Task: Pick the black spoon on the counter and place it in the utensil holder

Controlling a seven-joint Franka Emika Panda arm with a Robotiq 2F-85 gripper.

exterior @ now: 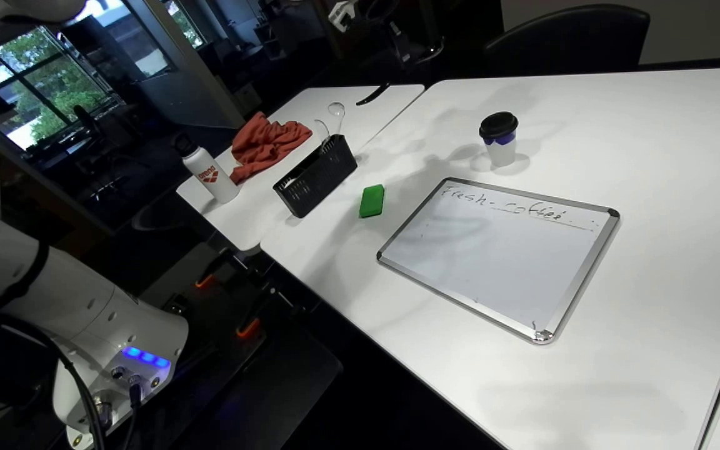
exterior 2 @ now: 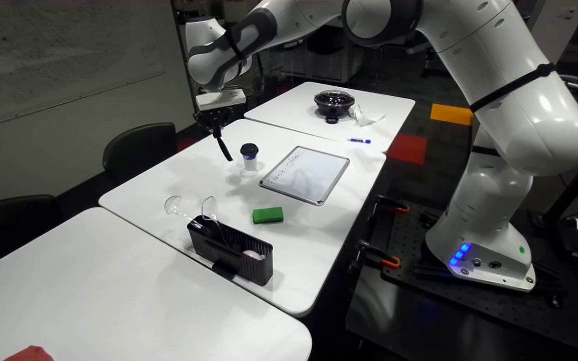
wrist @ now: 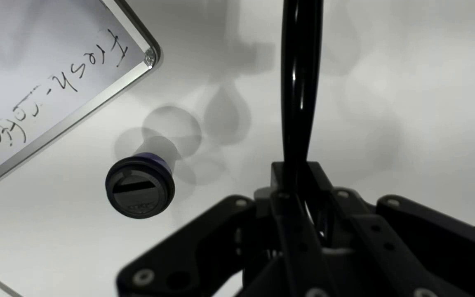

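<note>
Over the counter, the fingers, nearly together, pinch the black spoon; the utensil holder stands well apart.

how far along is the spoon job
Done: the black spoon is picked up; it appears clear of the counter in an exterior view. In hand: the gripper holds it up, apart from the black utensil holder. Left: carry it over, lower it in and release.
</note>
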